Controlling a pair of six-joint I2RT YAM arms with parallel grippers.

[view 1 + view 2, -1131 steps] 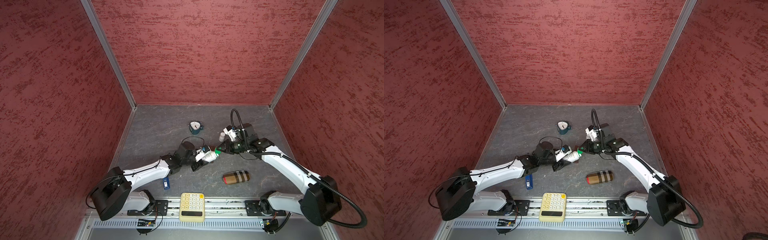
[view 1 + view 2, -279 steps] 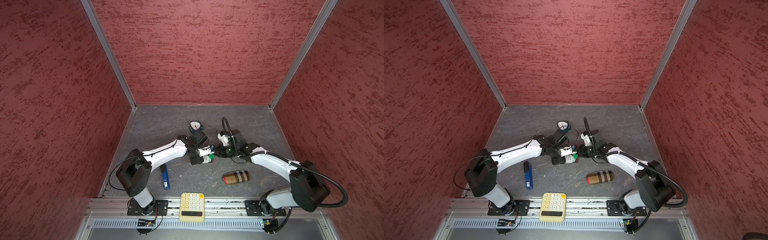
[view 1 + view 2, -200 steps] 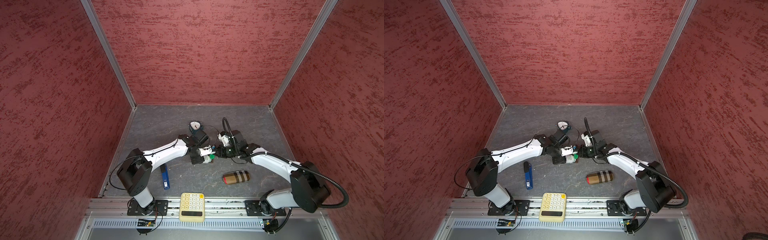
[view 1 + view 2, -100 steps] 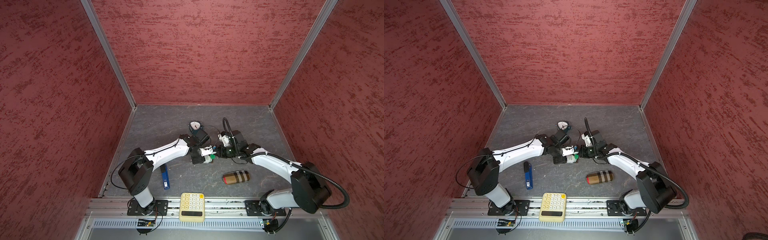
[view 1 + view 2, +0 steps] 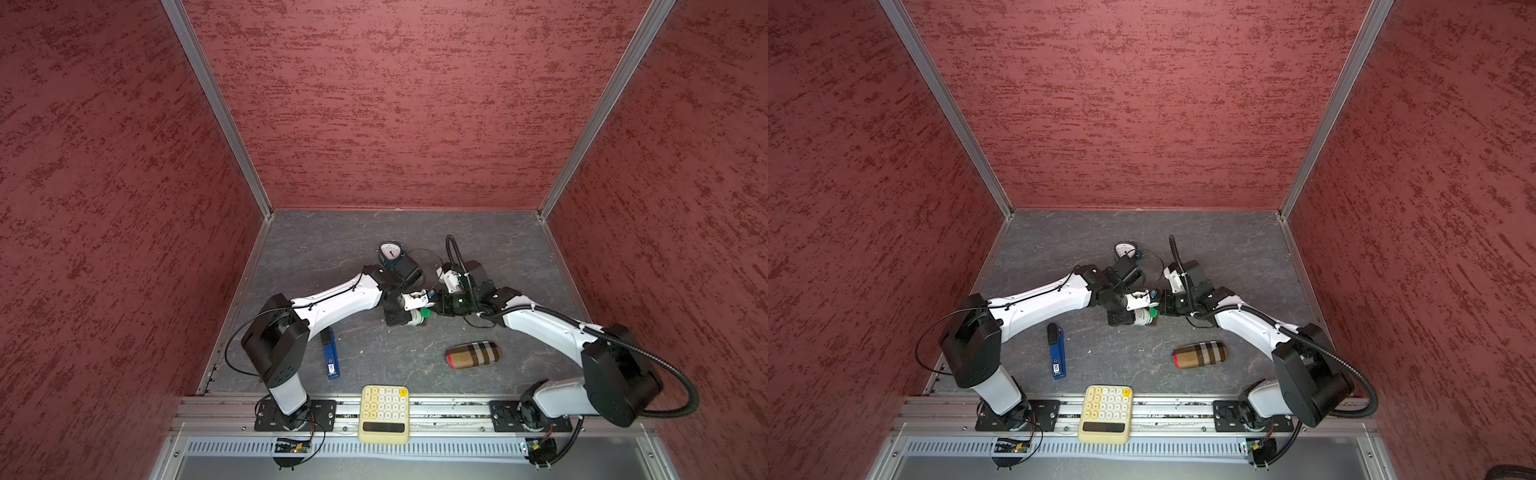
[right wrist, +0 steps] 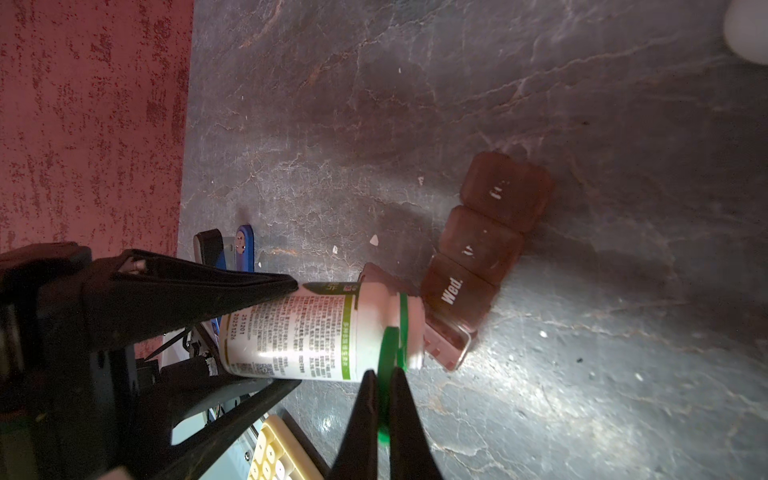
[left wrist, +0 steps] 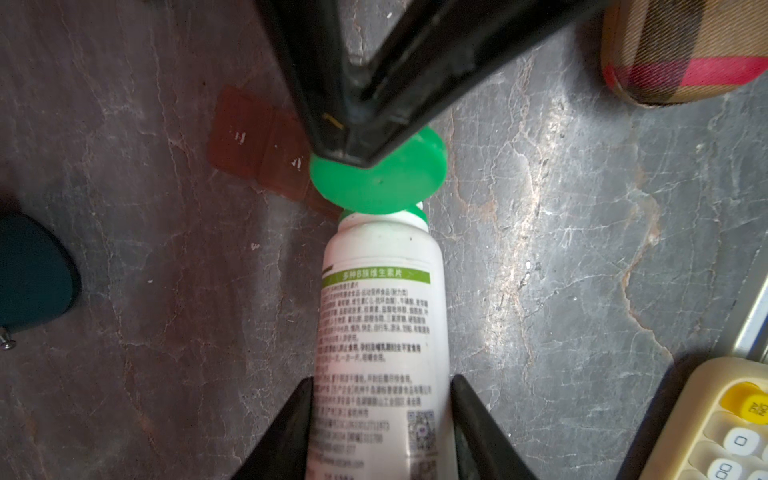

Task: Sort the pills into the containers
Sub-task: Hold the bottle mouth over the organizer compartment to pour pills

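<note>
One compartment (image 6: pixel 446 347) at the end of the dark-brown containers strip (image 6: pixel 482 249) stands open. The three beside it, the nearest marked "Wed.", have their lids down. The strip lies flat on the tabletop (image 6: pixel 540 104) between the two arms.

The left pincer (image 7: pixel 382 379) is clamped round the body of a white pill bottle (image 7: pixel 378 316), held nearly level with its mouth right at the open compartment. The right pincer (image 6: pixel 384 374) is pressed together on the rim of the bottle's green cap (image 6: pixel 388 353), which is off the mouth and just beside the neck. Whether a hinge joins the cap to the bottle I cannot tell.

No pill shows in any view, though the bottle hides part of the open compartment.

I judge the task to be at an early stage: the bottle is open and lined up and one lid is raised, while the pouring and the other compartments remain. The plaid case (image 5: pixel 472 354), calculator (image 5: pixel 384 413) and blue stapler (image 5: pixel 330 353) lie well apart from the strip.
</note>
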